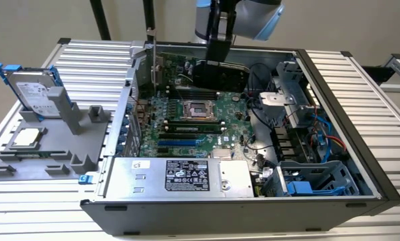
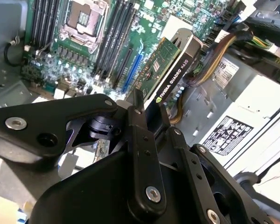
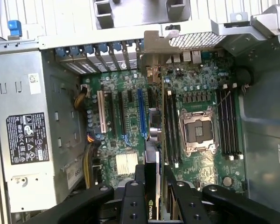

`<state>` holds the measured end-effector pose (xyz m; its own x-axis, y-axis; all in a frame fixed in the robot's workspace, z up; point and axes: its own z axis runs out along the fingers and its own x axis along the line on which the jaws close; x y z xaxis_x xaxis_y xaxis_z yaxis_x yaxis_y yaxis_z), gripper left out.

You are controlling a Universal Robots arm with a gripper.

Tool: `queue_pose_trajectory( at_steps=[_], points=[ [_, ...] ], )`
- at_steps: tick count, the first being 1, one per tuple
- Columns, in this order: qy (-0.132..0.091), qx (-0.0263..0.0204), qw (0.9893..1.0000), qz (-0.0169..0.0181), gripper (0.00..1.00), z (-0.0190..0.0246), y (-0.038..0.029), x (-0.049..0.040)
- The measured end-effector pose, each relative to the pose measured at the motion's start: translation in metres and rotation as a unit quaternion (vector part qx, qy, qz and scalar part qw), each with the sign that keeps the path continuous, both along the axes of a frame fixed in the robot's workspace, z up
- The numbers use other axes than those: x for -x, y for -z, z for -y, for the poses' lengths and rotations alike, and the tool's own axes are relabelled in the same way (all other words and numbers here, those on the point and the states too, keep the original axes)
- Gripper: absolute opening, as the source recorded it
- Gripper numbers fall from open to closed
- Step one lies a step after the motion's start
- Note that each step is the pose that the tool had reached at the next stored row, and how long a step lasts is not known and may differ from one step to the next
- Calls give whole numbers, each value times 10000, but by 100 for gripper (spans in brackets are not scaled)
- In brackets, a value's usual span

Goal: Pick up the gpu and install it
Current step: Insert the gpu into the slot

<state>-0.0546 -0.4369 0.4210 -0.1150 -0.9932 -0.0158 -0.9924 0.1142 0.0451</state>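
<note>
**While Held Over the Board: GPU Handling and Arm Pose**

Although the gpu (image 1: 219,75) is light, it is a stiff and fragile part. The green circuit face, its small components and the contact edge likely tolerate no bending or scraping. The sound grip is across the card's thickness at the upper edge, one pad on the shroud and one on the board face, clear of the fan and contacts.

That grip is in effect now. The gripper (image 2: 151,114) has its fingers (image 2: 139,135) closed narrow on the card, one on each face. The card stands on edge inside the open computer case (image 1: 340,100), which rests on the slatted worktop (image 1: 361,65). It hangs over the motherboard (image 1: 186,125), on the power-supply side of the CPU socket (image 1: 198,109).

In the first wrist view, the card's edge runs roughly parallel to the blue expansion slot (image 3: 141,112), just beside it. By judgement the card is not yet seated. Its lower edge does not touch the board yet.

The arm (image 1: 247,15) comes down from above, wrist pointing steeply downward into the case.
</note>
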Motion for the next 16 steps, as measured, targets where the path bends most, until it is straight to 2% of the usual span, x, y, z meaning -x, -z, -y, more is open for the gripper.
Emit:
queue_pose_trajectory(
  at_steps=[6, 9, 14, 16],
  points=[
    [-210, 0, 9998, 0, 0, 0, 0, -2],
    [-229, 0, 9997, -10, 0, 0, 0, -2],
    [-253, 1, 9997, 24, 0, 0, 9, -2],
    [-270, 1, 9996, 25, 0, 0, 10, -2]
  ],
)
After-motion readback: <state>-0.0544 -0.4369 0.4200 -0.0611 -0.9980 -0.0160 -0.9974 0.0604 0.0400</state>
